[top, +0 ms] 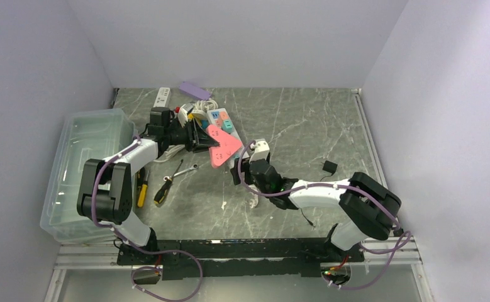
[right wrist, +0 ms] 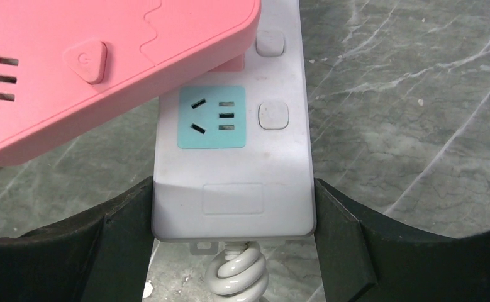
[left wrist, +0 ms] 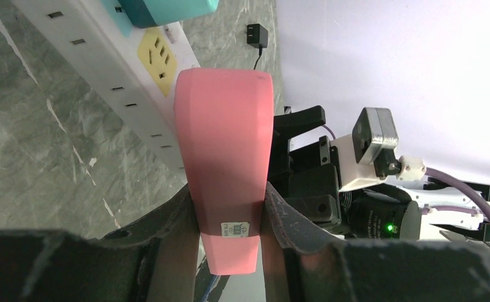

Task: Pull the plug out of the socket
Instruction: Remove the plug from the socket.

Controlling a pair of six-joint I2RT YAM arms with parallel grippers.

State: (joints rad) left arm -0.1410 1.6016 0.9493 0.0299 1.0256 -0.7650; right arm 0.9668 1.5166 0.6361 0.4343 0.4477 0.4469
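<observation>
My left pincer (left wrist: 229,189) clamps the pink flat plastic power strip (left wrist: 223,126), which lies across the white plastic socket strip (right wrist: 229,163). That strip's end sits between the parted fingers of my right pincer (right wrist: 233,189). A clear plastic bin (top: 85,157) stands at my left.

Bright, even, soft from overhead, with faint shadows beneath the arms (top: 321,189) on the marble table (top: 330,126) and no hard glare. Sharp in the top view; blurred toward 6 o'clock in both wrist views, around the dark fingers (right wrist: 72,251). Mild sheen on the pink power strip (left wrist: 223,157), pale wash over the wall (left wrist: 387,50) at 3 o'clock.
</observation>
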